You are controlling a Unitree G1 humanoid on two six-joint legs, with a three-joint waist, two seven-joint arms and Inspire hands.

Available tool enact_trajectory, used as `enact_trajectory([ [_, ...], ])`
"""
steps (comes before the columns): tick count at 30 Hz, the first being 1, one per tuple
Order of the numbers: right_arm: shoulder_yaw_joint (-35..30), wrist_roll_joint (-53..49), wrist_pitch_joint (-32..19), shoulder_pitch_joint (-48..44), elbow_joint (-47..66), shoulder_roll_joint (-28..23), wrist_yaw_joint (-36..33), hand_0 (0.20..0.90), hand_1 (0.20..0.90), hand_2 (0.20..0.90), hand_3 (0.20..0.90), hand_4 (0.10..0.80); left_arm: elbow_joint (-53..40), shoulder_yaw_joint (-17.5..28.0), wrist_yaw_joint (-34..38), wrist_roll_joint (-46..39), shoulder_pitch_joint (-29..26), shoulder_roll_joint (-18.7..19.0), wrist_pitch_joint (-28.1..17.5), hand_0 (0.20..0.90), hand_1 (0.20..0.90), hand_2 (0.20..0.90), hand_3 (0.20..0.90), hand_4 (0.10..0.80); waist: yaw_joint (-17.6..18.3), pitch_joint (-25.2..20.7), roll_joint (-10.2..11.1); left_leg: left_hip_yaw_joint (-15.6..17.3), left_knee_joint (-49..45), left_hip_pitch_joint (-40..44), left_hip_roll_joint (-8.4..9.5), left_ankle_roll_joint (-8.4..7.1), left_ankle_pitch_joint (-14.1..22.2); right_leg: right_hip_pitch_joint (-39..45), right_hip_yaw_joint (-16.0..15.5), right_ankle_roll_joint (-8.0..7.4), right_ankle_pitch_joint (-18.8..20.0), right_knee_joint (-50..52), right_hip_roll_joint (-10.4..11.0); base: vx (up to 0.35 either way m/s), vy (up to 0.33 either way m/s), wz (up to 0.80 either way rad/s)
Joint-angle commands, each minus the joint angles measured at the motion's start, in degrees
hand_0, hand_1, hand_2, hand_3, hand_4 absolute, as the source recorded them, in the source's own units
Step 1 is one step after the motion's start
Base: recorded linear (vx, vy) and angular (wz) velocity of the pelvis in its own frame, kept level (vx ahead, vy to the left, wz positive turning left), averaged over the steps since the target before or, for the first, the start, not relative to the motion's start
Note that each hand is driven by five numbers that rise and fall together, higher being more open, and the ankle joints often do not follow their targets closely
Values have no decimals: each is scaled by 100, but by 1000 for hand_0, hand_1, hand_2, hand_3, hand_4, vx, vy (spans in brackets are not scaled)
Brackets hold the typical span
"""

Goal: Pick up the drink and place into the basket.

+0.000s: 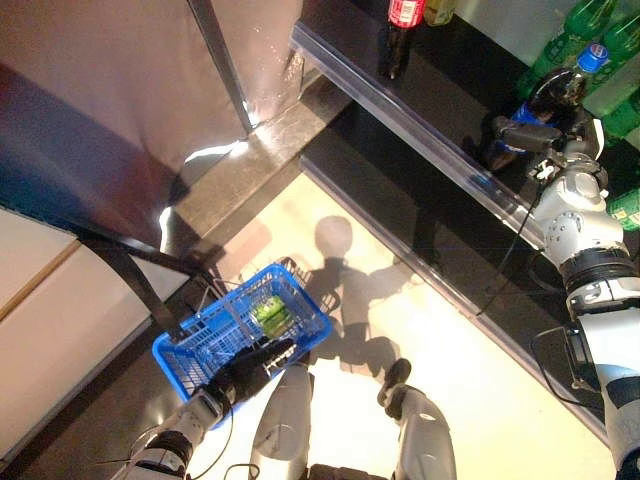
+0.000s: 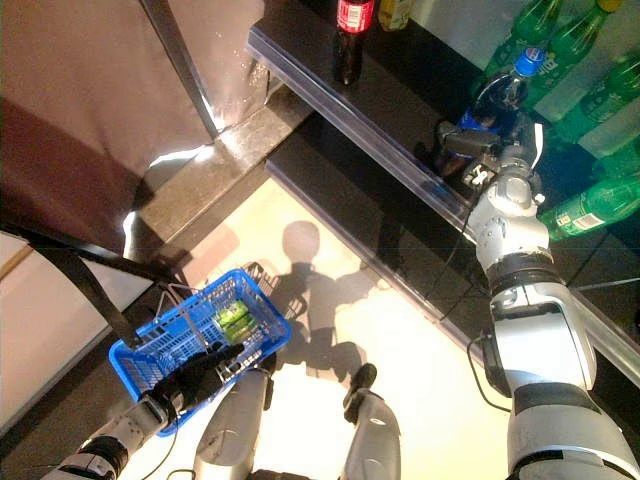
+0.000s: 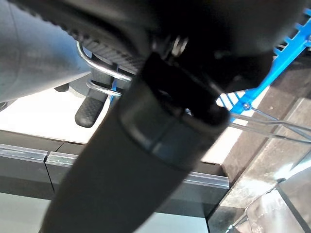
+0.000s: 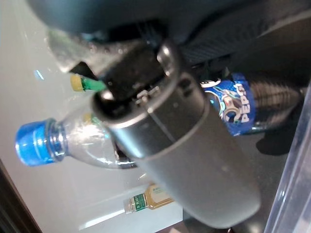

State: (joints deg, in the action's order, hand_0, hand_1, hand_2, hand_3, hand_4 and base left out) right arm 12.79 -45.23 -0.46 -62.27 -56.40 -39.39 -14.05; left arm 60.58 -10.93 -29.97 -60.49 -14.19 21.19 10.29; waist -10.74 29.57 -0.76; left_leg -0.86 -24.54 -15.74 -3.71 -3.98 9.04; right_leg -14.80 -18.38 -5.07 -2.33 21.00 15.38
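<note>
at one o'clock, right hand (image 2: 487, 143) up on the dark shelf (image 2: 400, 90), fingers open at the cola bottle (image 2: 497, 95) with the blue cap, which stands upright among green bottles (image 2: 560, 40); looks like the grasp is not yet made. red-labelled bottle (image 2: 352, 35) well apart at twelve o'clock, untouched. down at seven o'clock, left hand (image 2: 195, 377) curled on the handle of the blue basket (image 2: 150, 350), holding it over the floor. inside the basket already, one green drink (image 2: 232, 318). judged about a third done for this bottle: reached only. left to do: grip, lift clear of the shelf lip, carry down across to seven o'clock, release beside the green one.
</note>
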Motion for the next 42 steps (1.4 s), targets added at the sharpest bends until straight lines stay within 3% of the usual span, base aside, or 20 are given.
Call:
enact_trajectory([
  [1, 2, -434, -576, -821, 229, -562, 257, 900, 900, 900, 900, 800, -375, -502, -734, -183, 440, 10, 32, 300, 300, 300, 200, 100, -179, -439, -23, -103, 387, -248, -197, 103, -712, -155, 58, -108, 0, 461, 372, -4, 25, 3],
  [9, -141, -864, -671, -950, 67, -453, 412, 900, 900, 900, 900, 800, -364, -542, -797, -162, 454, -6, 2, 300, 300, 300, 200, 100, -247, -448, -70, -122, 447, -272, -129, 137, -706, -240, 5, -123, -20, 518, 430, 0, 0, 0],
  [10, -146, -841, -666, -975, 41, -448, 362, 747, 747, 747, 722, 622, -373, -550, -798, -168, 452, -8, 0, 300, 300, 300, 200, 100, -256, -448, -72, -122, 465, -273, -121, 141, -711, -246, -3, -126, -18, 513, 431, 0, 0, 0],
  [12, -163, -889, -664, -995, 2, -440, 352, 300, 300, 300, 200, 100, -364, -558, -818, -145, 466, -14, -18, 300, 300, 300, 200, 100, -268, -471, -71, -157, 462, -221, -124, 119, -576, -213, 47, -195, -144, 555, 416, 34, -8, 4],
  [13, -182, -978, -671, -1006, -20, -442, 356, 300, 300, 300, 200, 100, -375, -564, -825, -125, 469, -8, -22, 300, 300, 300, 200, 100, -287, -442, -77, -131, 486, -275, -104, 148, -706, -258, -24, -138, -23, 525, 442, 76, -21, 5],
  [14, -183, -998, -664, -1008, -21, -438, 347, 300, 300, 300, 200, 100, -374, -564, -823, -124, 469, -7, -18, 300, 300, 300, 200, 100, -283, -470, -72, -168, 484, -223, -111, 124, -581, -223, 37, -204, -143, 557, 421, -6, -4, 4],
  [24, -230, -1127, -711, -1031, -130, -383, 368, 300, 300, 300, 200, 100, -353, -621, -876, -92, 468, -22, -83, 300, 300, 300, 200, 100, -313, -480, -69, -160, 572, -234, -92, 142, -607, -243, 0, -216, -105, 492, 421, -13, -4, 4],
  [25, -240, -1137, -734, -1024, -129, -367, 375, 300, 300, 300, 200, 100, -372, -639, -850, -110, 448, -14, -82, 300, 300, 300, 200, 100, -315, -448, -69, -117, 584, -291, -92, 164, -733, -280, -71, -157, 20, 448, 442, -113, 6, 0],
  [30, -241, -1131, -810, -1039, -134, -328, 372, 300, 300, 300, 200, 100, -369, -652, -849, -129, 418, -14, -84, 300, 300, 300, 200, 100, -311, -468, -68, -146, 627, -234, -99, 136, -626, -232, -12, -224, -81, 420, 399, -3, -5, -1],
  [32, -260, -1081, -887, -1023, -93, -319, 391, 300, 300, 300, 200, 100, -378, -654, -858, -114, 422, -11, -103, 300, 300, 300, 200, 100, -320, -432, -67, -104, 629, -283, -96, 159, -743, -257, -94, -160, 50, 380, 429, -100, -2, -2],
  [35, -206, -829, -967, -1035, -55, -309, 484, 300, 300, 300, 200, 100, -391, -649, -847, -119, 403, 8, -96, 300, 300, 300, 200, 100, -314, -463, -50, -138, 650, -227, -103, 128, -633, -205, -41, -229, -52, 373, 389, 45, -19, 2],
  [38, -94, -702, -1016, -1005, 150, -293, 571, 300, 300, 300, 200, 100, -436, -636, -831, -127, 403, 50, -95, 300, 300, 300, 200, 100, -309, -475, -21, -120, 704, -196, -106, 123, -643, -166, -57, -232, -29, 298, 358, -14, -17, 2],
  [39, -62, -706, -1047, -979, 220, -291, 645, 300, 300, 300, 200, 100, -446, -633, -818, -145, 403, 61, -108, 300, 300, 300, 200, 100, -309, -448, -8, -68, 715, -232, -101, 148, -770, -174, -132, -167, 100, 237, 376, 0, 0, 0],
  [42, 7, -590, -1085, -936, 414, -288, 722, 300, 300, 300, 200, 100, -465, -588, -800, -155, 395, 77, -100, 300, 300, 300, 200, 100, -288, -494, 25, -87, 733, -146, -124, 112, -644, -95, -71, -229, -15, 225, 337, 23, -11, 1],
])
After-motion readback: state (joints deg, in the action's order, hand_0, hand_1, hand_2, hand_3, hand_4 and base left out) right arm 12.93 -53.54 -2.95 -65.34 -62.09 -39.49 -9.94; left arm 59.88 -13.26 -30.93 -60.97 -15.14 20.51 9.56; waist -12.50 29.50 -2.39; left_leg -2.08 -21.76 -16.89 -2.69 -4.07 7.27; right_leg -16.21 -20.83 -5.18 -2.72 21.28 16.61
